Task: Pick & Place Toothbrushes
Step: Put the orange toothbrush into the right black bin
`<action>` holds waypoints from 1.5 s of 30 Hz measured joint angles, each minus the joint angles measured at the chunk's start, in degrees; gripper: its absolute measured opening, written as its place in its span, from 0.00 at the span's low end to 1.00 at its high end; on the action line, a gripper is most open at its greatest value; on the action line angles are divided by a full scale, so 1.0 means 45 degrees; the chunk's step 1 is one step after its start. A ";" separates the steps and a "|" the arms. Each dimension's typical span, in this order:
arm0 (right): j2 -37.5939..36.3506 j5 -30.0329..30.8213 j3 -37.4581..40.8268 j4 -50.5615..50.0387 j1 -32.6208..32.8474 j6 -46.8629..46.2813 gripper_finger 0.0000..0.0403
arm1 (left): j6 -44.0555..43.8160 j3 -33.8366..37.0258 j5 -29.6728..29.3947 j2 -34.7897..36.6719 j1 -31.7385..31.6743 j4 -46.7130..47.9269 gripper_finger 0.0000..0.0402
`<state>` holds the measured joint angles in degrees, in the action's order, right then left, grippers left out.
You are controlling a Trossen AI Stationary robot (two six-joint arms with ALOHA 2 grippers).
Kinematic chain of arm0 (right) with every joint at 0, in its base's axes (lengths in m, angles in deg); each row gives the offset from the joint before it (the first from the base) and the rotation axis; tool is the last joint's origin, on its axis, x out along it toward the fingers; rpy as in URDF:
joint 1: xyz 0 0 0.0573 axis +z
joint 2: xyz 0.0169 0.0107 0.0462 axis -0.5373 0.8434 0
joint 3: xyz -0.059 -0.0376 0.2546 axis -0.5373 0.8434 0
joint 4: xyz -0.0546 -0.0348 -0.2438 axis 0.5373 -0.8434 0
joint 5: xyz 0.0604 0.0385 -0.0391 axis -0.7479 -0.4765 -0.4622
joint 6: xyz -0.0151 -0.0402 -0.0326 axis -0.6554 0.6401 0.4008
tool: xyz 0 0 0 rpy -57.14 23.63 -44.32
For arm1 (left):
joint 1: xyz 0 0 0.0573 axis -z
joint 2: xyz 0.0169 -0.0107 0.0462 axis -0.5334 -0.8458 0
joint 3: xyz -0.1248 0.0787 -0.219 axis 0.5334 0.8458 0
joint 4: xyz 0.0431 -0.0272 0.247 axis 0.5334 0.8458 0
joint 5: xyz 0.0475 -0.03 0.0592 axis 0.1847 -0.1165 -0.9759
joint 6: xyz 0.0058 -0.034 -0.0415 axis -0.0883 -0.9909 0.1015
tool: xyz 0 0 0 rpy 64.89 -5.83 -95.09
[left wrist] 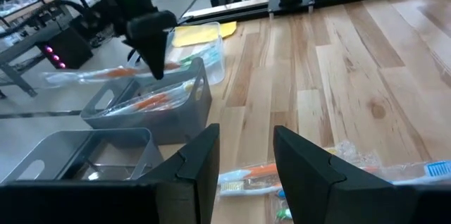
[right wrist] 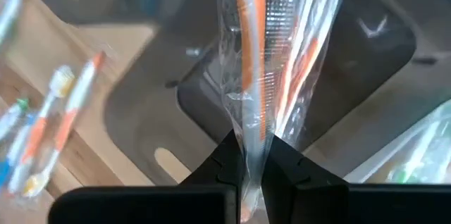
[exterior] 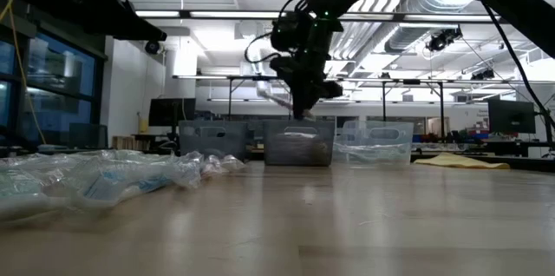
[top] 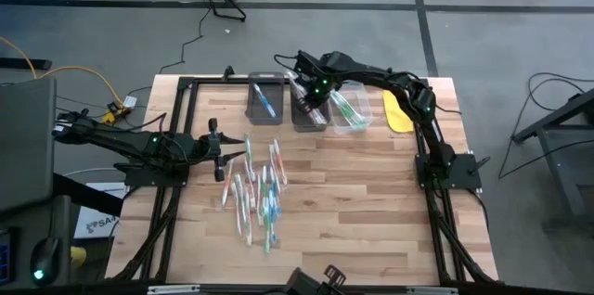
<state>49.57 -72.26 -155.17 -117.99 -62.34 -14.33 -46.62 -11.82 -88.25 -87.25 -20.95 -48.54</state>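
Pinched tight in right gripper (right wrist: 246,164): wrapped orange toothbrush (right wrist: 248,55) above middle bin (top: 306,108) (table's far edge). Left gripper (left wrist: 243,157) open, empty, beside toothbrushes (top: 255,188).

Overhead view covers the whole table (top: 371,202); low view looks level across it, apparently sharing the bins (exterior: 299,147).
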 joint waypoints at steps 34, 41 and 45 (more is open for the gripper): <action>-0.0029 -0.1083 0.1595 0.0270 -0.0195 -0.0191 0.36 | -0.0291 -0.0005 0.0022 -0.0003 0.0000 0.0495 0.32; -0.0938 -0.0498 0.1576 0.1136 -0.0311 -0.0217 0.40 | -0.0297 -0.0010 0.0022 -0.0003 -0.0003 0.0510 0.32; -0.1103 0.0781 0.1576 0.2896 -0.0230 -0.0060 0.39 | -0.0301 -0.0010 0.0022 -0.0003 -0.0004 0.0505 0.32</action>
<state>44.60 -68.74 -148.08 -104.96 -63.38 -14.60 -47.97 -11.87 -88.15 -87.26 -20.97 -46.27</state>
